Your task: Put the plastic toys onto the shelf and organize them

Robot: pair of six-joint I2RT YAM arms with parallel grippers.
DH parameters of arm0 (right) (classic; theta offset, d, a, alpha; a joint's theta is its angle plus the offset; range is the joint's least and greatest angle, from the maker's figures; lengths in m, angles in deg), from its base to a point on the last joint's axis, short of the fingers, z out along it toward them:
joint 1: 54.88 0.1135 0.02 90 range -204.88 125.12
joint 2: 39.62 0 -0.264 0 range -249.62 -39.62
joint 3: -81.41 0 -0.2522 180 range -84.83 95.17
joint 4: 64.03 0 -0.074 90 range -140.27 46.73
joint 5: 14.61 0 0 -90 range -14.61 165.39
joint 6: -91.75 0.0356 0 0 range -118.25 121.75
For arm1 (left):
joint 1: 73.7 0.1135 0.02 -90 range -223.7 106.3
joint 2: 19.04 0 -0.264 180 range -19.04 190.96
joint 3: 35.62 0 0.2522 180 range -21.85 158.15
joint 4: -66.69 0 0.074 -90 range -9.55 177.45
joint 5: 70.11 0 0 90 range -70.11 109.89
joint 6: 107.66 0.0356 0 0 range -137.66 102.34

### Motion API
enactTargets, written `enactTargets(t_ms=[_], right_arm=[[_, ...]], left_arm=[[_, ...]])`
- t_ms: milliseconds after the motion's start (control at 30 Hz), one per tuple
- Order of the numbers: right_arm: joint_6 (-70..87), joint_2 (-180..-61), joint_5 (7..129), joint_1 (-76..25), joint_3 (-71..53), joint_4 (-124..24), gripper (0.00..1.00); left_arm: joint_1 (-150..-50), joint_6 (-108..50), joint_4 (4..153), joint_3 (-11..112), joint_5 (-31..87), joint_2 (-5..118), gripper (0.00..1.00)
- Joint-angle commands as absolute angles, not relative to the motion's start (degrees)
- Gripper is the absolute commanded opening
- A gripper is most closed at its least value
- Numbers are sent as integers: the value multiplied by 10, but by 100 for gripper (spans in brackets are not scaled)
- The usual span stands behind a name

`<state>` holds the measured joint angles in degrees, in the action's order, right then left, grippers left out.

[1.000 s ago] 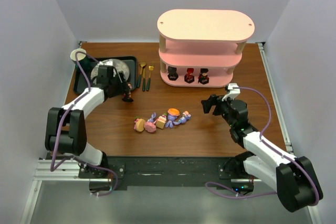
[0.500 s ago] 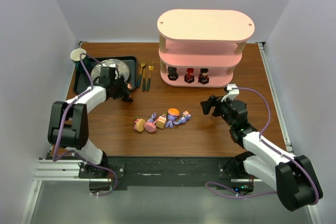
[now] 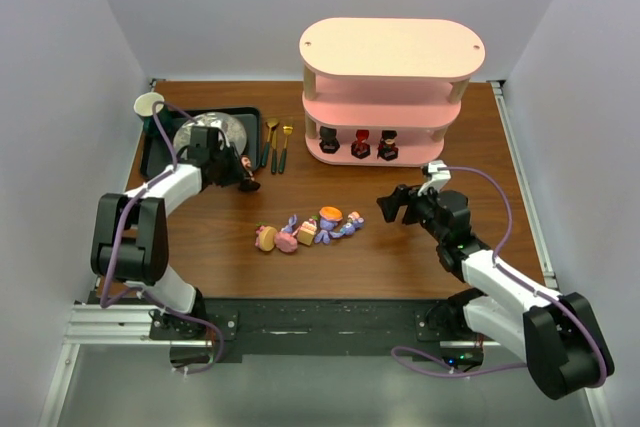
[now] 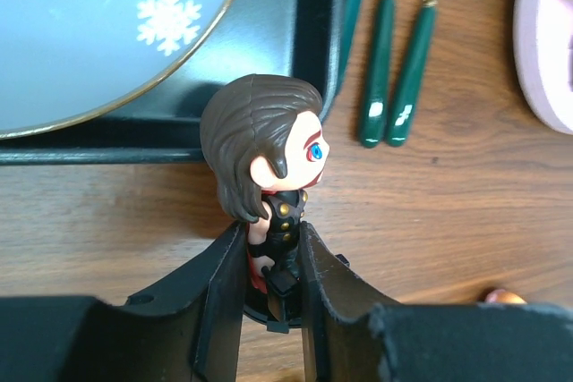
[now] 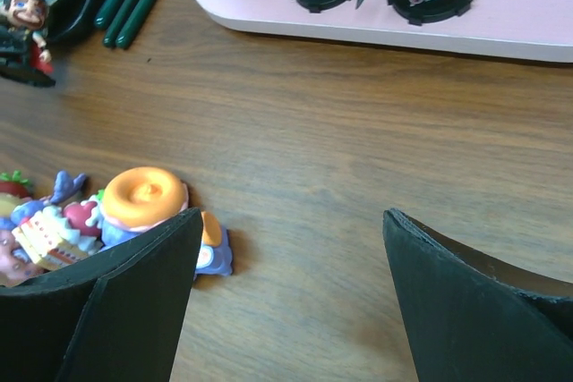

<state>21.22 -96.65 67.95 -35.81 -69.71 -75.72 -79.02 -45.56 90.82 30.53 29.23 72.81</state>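
My left gripper [image 3: 241,173] is shut on a dark figurine [image 3: 248,180] with brown hair; in the left wrist view its body [image 4: 279,212] sits between my fingers [image 4: 315,266], beside the black tray's corner. My right gripper [image 3: 391,205] is open and empty, to the right of a pile of purple-blue, pink and orange toys [image 3: 310,229]. In the right wrist view the orange-topped toy [image 5: 143,196] lies by my left finger [image 5: 134,301]. The pink shelf [image 3: 391,47] stands at the back, with three dark figurines [image 3: 360,144] on its bottom tier [image 5: 501,20].
A black tray [image 3: 157,154] holding a blue plate [image 3: 222,128] sits at the left. Gold utensils with green handles [image 3: 278,145] lie between the tray and the shelf. A white cup [image 3: 150,104] stands at the far left corner.
My left gripper has shifted slightly right with the dark figurine. My right gripper has moved a little left toward the toy pile.
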Motion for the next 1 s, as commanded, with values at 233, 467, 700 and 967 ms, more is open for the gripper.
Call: enactTargets(t_ms=[233, 467, 700, 967], right_arm=[[245, -962, 591, -355, -637, -751, 85], [297, -960, 570, -328, -579, -707, 85], [356, -967, 579, -271, -528, -707, 85], [384, -1039, 534, -248, -491, -750, 85]], left_arm=[[-841, -433, 812, 264, 318, 596, 22], [-970, -393, 734, 218, 243, 511, 22], [-1067, -343, 600, 150, 217, 474, 22], [-1120, -306, 481, 110, 241, 497, 22]])
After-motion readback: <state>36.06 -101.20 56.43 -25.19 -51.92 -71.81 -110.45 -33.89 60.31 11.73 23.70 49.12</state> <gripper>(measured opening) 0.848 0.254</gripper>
